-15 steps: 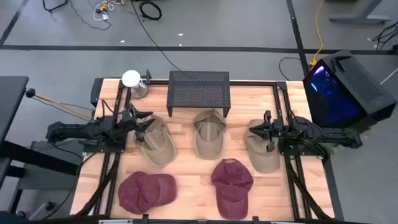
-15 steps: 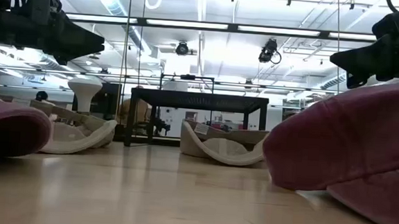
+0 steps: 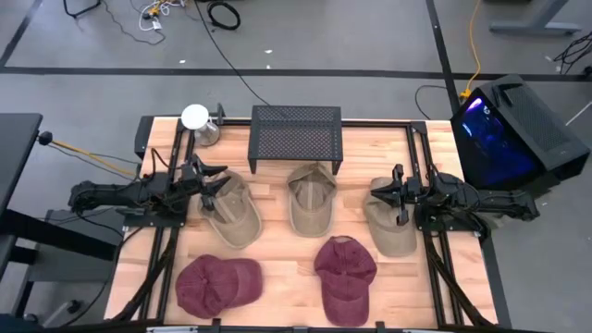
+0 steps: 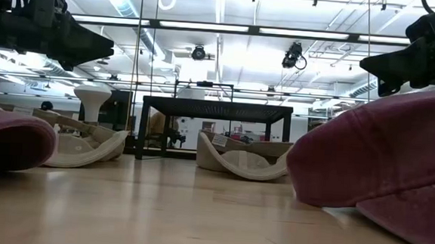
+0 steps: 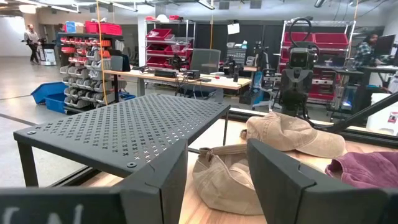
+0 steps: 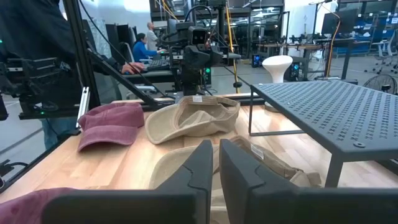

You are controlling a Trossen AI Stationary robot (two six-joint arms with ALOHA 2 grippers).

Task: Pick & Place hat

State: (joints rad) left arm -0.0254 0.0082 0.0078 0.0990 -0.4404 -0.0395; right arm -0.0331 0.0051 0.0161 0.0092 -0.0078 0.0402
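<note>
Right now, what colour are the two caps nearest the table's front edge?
Both caps are maroon, clearest in the high view.

Table (image 3: 277, 268): light wooden top, bordered by dark rails on its left and right sides.
Mesh stand (image 3: 296, 135): black perforated metal shelf on legs, standing at the table's far edge, centred.
White round object (image 3: 195, 117): at the far left corner of the table, just beside the mesh stand's left end; a small metallic item sits touching it.
Black case (image 3: 513, 129): off the table to the right, with a blue-violet glow inside.
Floor cables (image 3: 222, 14): black coil and a yellow lead on grey floor beyond the table.
Person (image 6: 37, 56): dark sleeve and a hand at a bench, seen in the right wrist view.
</note>
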